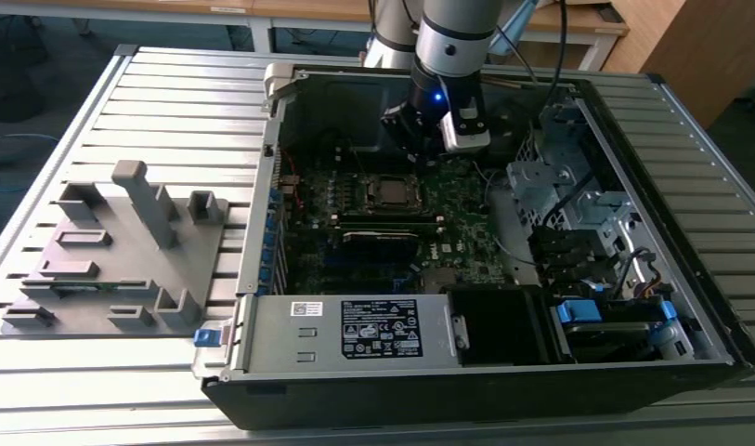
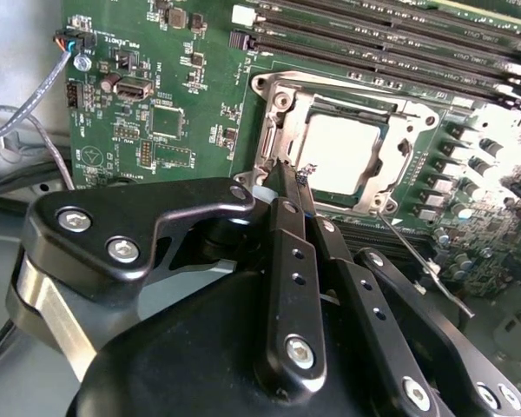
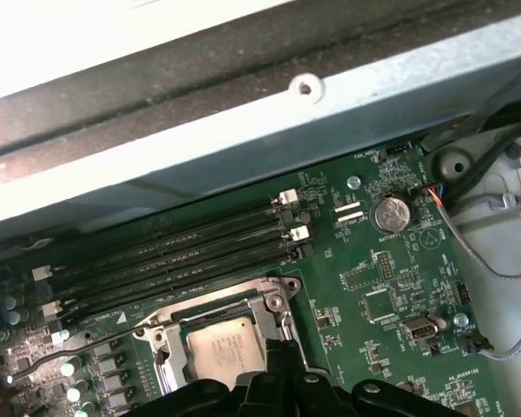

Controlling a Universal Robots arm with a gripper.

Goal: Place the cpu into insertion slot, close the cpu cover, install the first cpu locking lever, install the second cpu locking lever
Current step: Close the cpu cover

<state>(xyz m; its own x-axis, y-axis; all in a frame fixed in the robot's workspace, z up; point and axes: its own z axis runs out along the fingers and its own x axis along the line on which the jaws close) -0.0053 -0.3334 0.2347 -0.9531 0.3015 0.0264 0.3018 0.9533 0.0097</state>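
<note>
Your cpu (image 2: pixel 343 161) sits under the closed cpu cover (image 2: pixel 406 132); one locking lever (image 2: pixel 421 261) looks unlatched (gripper (image 2: pixel 293 175) clenched beside the cover).

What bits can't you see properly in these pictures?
- First wrist view: the black gripper hides part of the flat silver-grey square cpu.
- Second wrist view: shut jaws cover a corner of the thin silver cpu cover.
- Exterior view: the grey arm hides part of the dark green motherboard.

Just beyond the jaws, the cpu (image 2: pixel 343 156) has a dull silver-grey metal top; the cpu cover (image 2: pixel 356 102) framing it is brighter, smooth metal. The surrounding motherboard (image 2: pixel 174 122) is matt green. The gripper (image 2: pixel 293 184) is satin black with shiny screws.
</note>
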